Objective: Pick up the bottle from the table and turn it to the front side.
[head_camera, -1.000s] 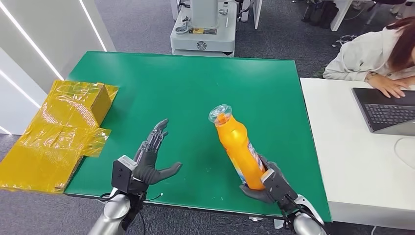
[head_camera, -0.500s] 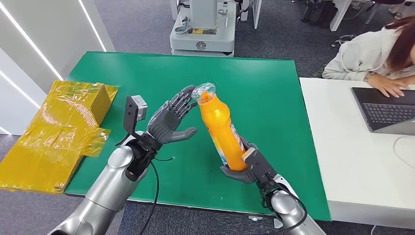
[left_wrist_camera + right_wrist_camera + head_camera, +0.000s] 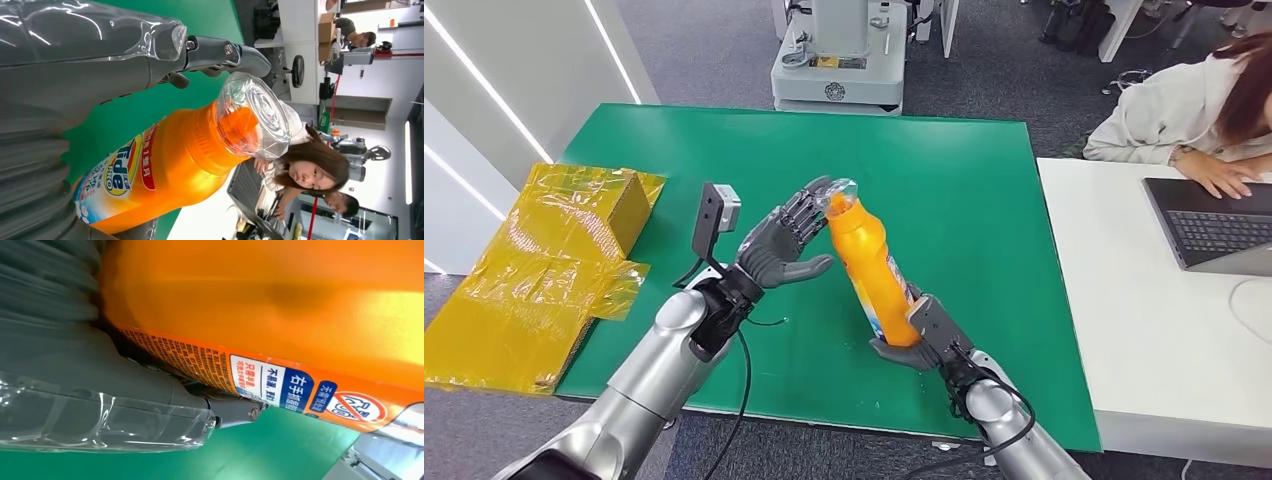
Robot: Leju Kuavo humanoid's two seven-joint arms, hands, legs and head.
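Two hands working: right hand [image 3: 911,345] gripping orange bottle [image 3: 868,267] by base, raised tilted over green worktop [image 3: 944,180]; left hand [image 3: 781,243] spread beside neck. Probably rigid, slick plastic, weighty; clasping mid-body safest.

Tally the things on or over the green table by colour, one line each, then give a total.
Orange: 1, the bottle, held near its base by the right hand, with the left hand beside its clear cap.
Yellow: 1, the wrapped box at the table's left edge.
Total: 2
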